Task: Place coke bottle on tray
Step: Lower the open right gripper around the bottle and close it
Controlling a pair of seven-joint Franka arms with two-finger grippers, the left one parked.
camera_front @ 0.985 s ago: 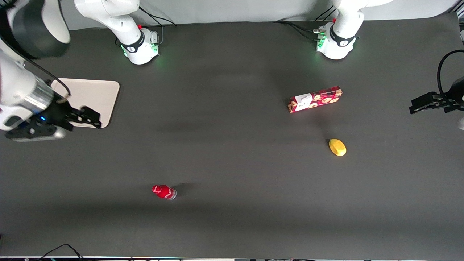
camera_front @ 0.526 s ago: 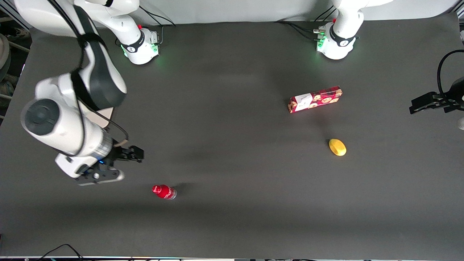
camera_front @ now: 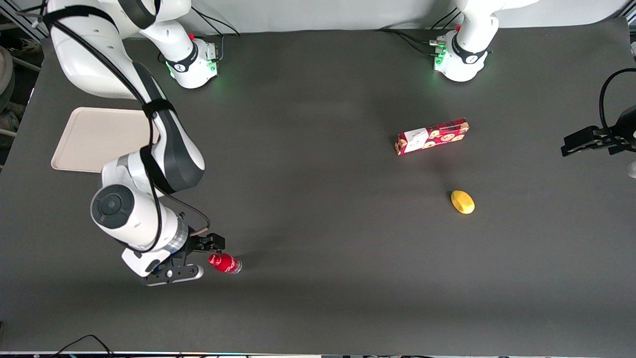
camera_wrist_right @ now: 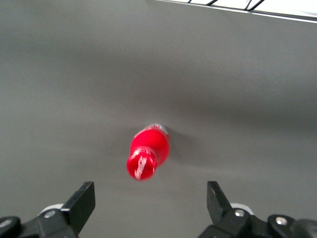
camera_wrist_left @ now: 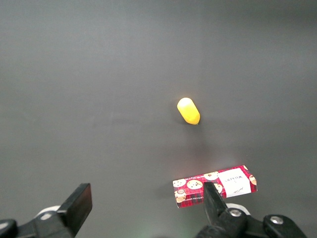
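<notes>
The coke bottle [camera_front: 225, 263] is small and red with a red cap and a clear base. It rests on the dark table, near the front camera, with its cap end toward my gripper. My gripper [camera_front: 208, 252] is right beside the cap, open and empty. In the right wrist view the bottle [camera_wrist_right: 147, 151] sits just ahead of the gap between the two spread black fingers [camera_wrist_right: 81, 202], and nothing touches it. The beige tray [camera_front: 89, 136] lies empty at the working arm's end of the table, farther from the front camera than the bottle, partly covered by my arm.
A red cookie box [camera_front: 432, 135] and a yellow lemon-like fruit [camera_front: 462, 202] lie toward the parked arm's end of the table. Both also show in the left wrist view: the box [camera_wrist_left: 215, 186] and the fruit [camera_wrist_left: 188, 110]. The arm bases stand along the table edge farthest from the front camera.
My arm has swept from over the tray toward the front camera and down to the bottle. The tray is now mostly uncovered. The bottle has not moved.
</notes>
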